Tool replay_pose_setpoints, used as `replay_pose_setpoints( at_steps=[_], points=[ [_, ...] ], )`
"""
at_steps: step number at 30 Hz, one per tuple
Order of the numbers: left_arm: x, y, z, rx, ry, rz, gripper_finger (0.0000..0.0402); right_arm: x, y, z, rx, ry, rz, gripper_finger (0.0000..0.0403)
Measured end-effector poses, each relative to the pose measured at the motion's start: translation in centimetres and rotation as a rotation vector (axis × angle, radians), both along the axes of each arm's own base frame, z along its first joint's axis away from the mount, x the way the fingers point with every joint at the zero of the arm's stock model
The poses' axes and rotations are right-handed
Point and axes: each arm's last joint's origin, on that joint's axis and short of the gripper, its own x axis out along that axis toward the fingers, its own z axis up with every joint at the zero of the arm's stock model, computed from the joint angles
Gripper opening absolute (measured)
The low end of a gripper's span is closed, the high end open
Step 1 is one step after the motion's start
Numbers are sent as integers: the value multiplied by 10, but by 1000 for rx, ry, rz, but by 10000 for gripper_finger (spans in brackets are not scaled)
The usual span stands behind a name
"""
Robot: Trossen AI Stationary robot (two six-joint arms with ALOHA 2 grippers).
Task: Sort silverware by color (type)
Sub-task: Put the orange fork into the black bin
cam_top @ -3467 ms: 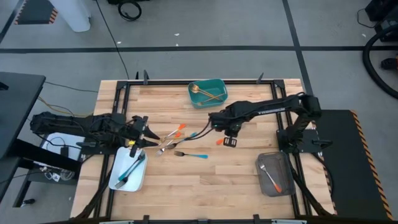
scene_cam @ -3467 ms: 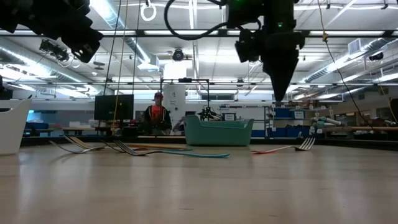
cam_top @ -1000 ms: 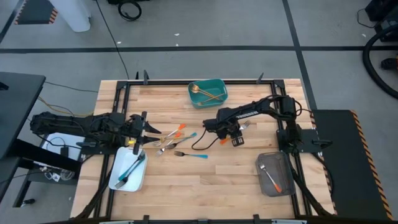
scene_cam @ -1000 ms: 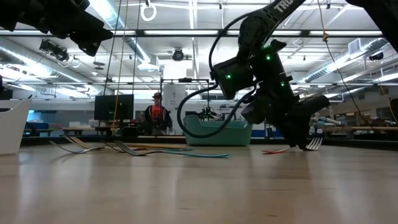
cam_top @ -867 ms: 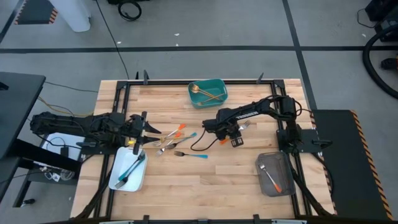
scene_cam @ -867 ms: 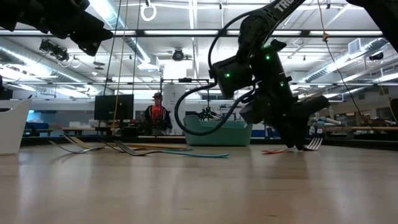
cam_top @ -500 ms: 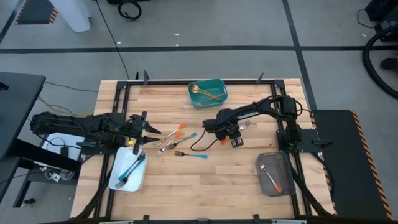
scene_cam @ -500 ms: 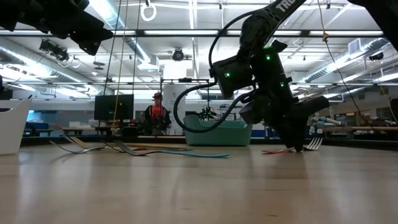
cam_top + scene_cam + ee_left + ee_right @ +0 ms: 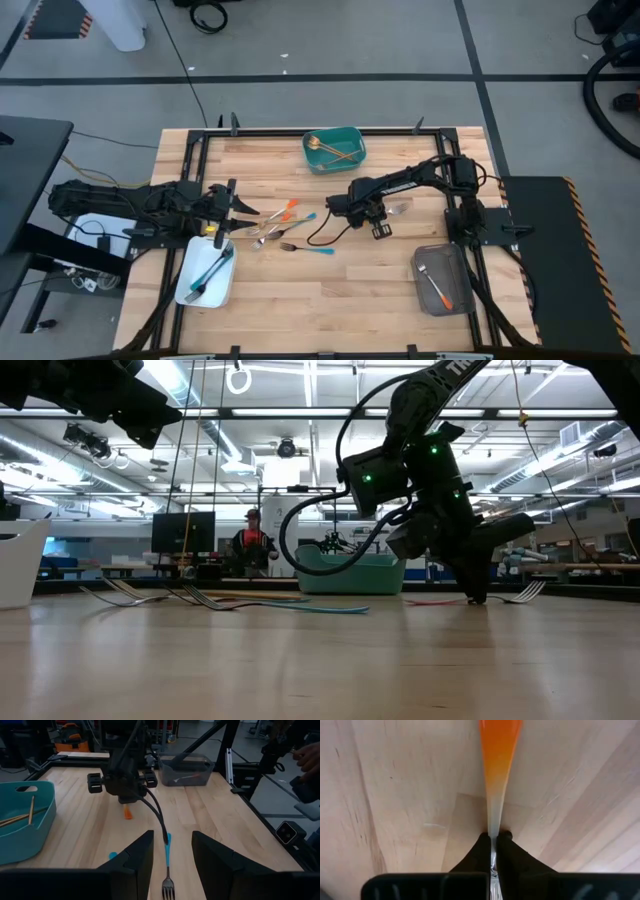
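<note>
The right gripper (image 9: 493,838) has just closed its jaws on the orange-handled fork (image 9: 498,750) lying mid-bench, readying it for the grey tray (image 9: 442,279), while the left gripper's (image 9: 171,851) jaws stay apart

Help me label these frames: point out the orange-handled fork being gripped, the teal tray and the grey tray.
orange-handled fork (image 9: 499,740), right wrist view, on the orange handle.
teal tray (image 9: 355,138), high view, on its right rim.
grey tray (image 9: 428,256), high view, on its bare floor.

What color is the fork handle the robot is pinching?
Orange handle, clearest in the right wrist view.
</note>
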Motion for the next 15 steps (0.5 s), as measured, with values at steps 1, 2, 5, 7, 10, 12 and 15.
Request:
replay_pose_setpoints(
  at_steps=[1,2,5,7,10,12,15],
  points=[
    [0,0,0,0,0,0,142,0,1,0,-8,1,3,15],
    [0,0,0,0,0,0,142,0,2,0,-14,3,5,15],
    [0,0,0,0,0,0,142,-1,4,0,-28,10,-2,14],
    [0,0,0,0,0,0,142,-1,6,0,-43,18,-13,14],
    [0,0,0,0,0,0,142,-2,9,0,-47,32,-17,14],
    [0,0,0,1,0,0,142,-3,11,0,-47,39,-11,14],
    [0,0,0,1,1,0,142,-4,12,0,-53,45,-5,14]
  ],
)
